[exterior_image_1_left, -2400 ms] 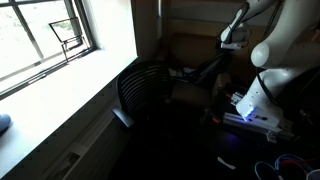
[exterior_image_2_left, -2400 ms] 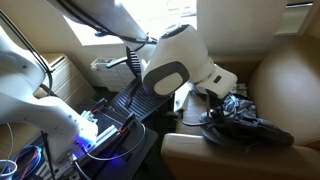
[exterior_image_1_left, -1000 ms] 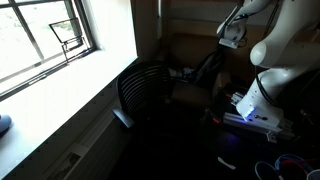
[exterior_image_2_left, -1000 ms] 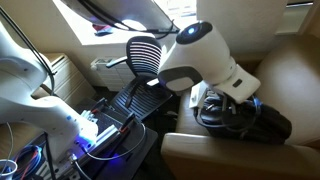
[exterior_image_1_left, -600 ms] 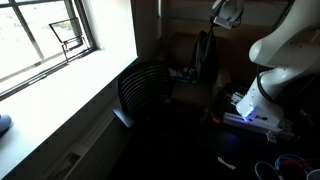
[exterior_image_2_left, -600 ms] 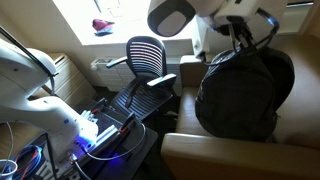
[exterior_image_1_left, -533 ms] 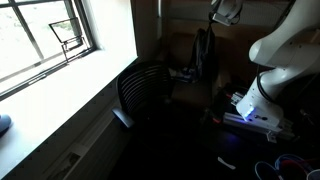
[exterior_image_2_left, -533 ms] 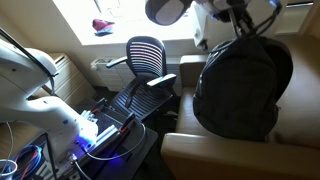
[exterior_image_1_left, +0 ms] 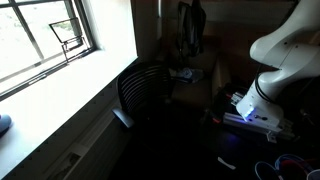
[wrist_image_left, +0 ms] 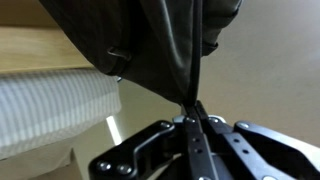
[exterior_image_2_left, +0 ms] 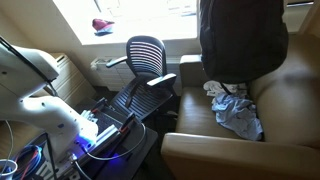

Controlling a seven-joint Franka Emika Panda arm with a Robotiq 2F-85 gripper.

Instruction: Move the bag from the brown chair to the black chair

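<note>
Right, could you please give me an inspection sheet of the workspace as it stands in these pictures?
Surface: brown chair, a crumpled cloth lying on its seat.
Job's things: bag hangs in the air above the brown chair; black chair stands beside it, not touching the bag.
Clutter: red object on the window sill.
Grippers: gripper shut on the bag's strap.
Cables: loose wires low down by the lit electronics box.
Surroundings: bright window; room dim.
</note>
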